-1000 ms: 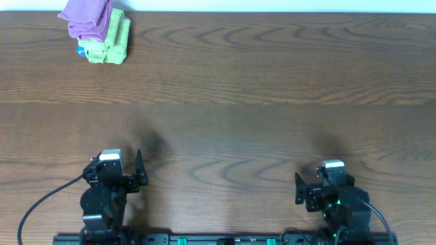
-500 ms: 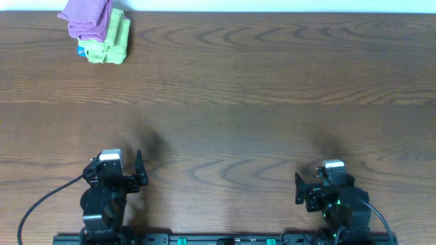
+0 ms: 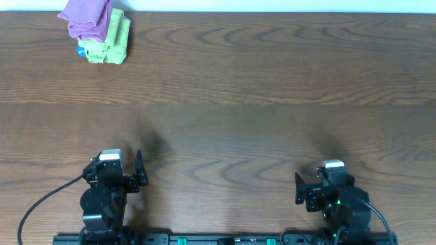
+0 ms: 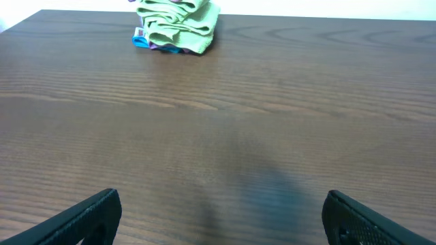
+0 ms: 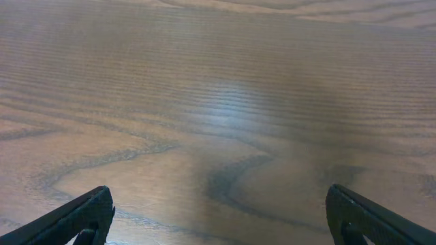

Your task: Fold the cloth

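While left end effector (image 4: 221, 207) and right end effector (image 5: 218, 204) sit spread, purple-and-green folded cloth stack (image 3: 99, 33) lies far ahead; likely limp, pinch a corner.

The overhead view looks straight down on the tabletop (image 3: 272, 82) from well above. The far edge runs along the top of the frame, and the left arm (image 3: 109, 187) and right arm (image 3: 334, 194) sit at the bottom. The left wrist view sits low and faces forward across the wood to that far edge, with the left fingers (image 4: 82, 218) in its lower corners. It shares the stack of folded cloths (image 3: 99, 30) (image 4: 177, 26) with the overhead, upper left in both. The right wrist view tilts down nearer the surface, with the right fingers (image 5: 85, 214) in its lower corners, and shares only bare grain.
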Robot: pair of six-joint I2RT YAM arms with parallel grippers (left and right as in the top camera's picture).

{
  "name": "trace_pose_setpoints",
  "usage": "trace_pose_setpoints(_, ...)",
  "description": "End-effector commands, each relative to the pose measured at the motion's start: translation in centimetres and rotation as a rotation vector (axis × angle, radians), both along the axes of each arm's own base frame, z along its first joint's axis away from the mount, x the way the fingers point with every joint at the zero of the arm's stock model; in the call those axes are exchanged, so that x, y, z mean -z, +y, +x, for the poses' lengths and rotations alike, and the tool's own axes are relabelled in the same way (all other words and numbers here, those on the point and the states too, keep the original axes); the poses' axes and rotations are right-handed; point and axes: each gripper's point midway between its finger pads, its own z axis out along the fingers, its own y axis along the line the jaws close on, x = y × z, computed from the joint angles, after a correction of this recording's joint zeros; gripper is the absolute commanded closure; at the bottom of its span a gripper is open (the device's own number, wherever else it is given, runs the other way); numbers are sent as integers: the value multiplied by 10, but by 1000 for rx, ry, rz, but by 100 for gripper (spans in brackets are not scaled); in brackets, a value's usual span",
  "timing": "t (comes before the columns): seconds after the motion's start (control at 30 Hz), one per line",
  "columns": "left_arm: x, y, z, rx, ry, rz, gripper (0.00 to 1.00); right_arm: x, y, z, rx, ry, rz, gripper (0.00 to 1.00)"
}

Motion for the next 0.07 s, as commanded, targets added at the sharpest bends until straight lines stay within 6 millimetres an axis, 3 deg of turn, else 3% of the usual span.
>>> trace_pose_setpoints(0.0,9,-1,0,1,17,-3,5,4,-2,0,6,3,-13,1)
trace_pose_setpoints(0.03,9,-1,0,1,17,-3,5,4,-2,0,6,3,-13,1)
